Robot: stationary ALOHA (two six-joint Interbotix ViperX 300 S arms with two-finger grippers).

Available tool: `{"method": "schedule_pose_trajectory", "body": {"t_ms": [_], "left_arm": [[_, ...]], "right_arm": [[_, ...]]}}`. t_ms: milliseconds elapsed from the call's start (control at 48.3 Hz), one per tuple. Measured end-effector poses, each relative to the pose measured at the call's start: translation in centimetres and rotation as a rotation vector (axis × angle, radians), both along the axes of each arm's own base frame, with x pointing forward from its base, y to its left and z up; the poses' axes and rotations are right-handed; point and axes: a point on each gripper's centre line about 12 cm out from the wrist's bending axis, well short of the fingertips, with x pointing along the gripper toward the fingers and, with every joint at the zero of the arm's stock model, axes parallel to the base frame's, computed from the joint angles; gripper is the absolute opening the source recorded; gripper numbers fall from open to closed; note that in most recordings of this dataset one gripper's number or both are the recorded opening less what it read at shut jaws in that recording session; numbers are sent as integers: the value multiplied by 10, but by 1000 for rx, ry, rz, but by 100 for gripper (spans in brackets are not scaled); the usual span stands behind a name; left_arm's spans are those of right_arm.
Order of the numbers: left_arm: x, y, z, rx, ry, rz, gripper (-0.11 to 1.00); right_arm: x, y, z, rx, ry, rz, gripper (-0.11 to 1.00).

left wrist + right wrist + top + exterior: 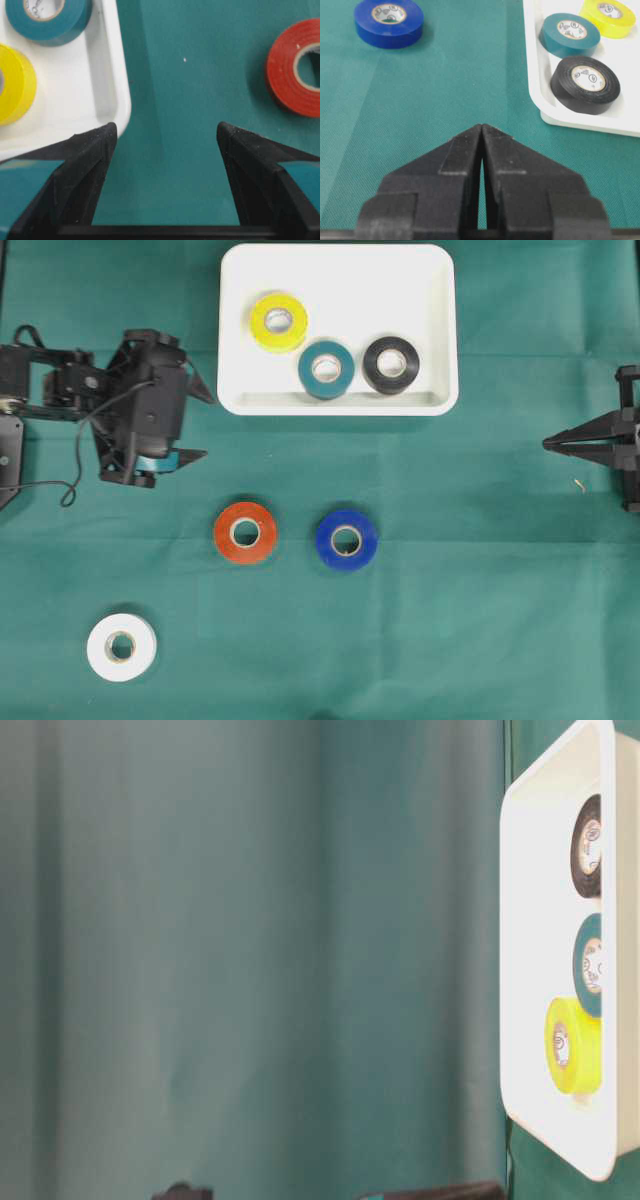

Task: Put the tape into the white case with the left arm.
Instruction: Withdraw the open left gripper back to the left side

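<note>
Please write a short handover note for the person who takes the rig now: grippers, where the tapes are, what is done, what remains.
Left gripper: open, holding nothing, beside the white case's left edge.
Right gripper: shut, empty, parked at the right side.
White case: holds the yellow tape, teal tape and black tape.
On the cloth: red tape, blue tape, white tape.
Done: three rolls in. Left: three rolls; the red one lies nearest the left gripper.
</note>
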Motion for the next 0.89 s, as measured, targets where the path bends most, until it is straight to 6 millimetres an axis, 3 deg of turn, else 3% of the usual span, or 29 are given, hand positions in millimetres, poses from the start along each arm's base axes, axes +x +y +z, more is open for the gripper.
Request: {"method": "schedule_pose_trajectory", "body": {"t_ms": [538, 890], "left_arm": [[-53, -8, 5, 4, -77, -16, 80], [-54, -15, 4, -12, -100, -30, 80]], "right_arm": [[0, 0, 0, -1, 2, 0, -9], [0, 0, 0, -1, 0, 0, -9]]}}
